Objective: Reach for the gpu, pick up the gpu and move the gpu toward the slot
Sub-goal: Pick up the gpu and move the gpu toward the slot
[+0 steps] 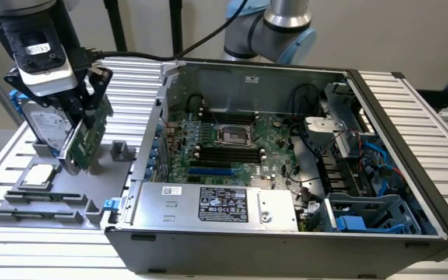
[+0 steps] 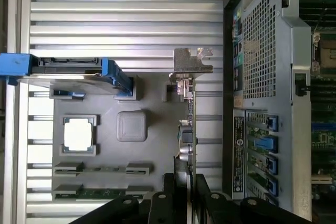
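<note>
Over the grey holder tray [image 1: 68, 195], at nine o'clock from the open computer case [image 1: 232, 259], pinches the gpu [image 1: 84, 146] by its upper edge, gripper [image 1: 81, 119] pressed onto both faces, card held up on edge, clear of the tray.

At the exterior view's left, the gripper [image 1: 90, 119] hangs down over the gpu [image 1: 88, 144], which is held up on edge, slightly tilted, above a grey holder [image 1: 68, 198] on the slatted desk [image 1: 45, 256]. A blue-framed hard drive [image 1: 46, 125] stands just behind the gpu, and a square silver chip [image 1: 37, 175] lies nearby in the holder. Beside the holder, an open computer case [image 1: 286, 245] exposes its motherboard [image 1: 240, 146].
</note>
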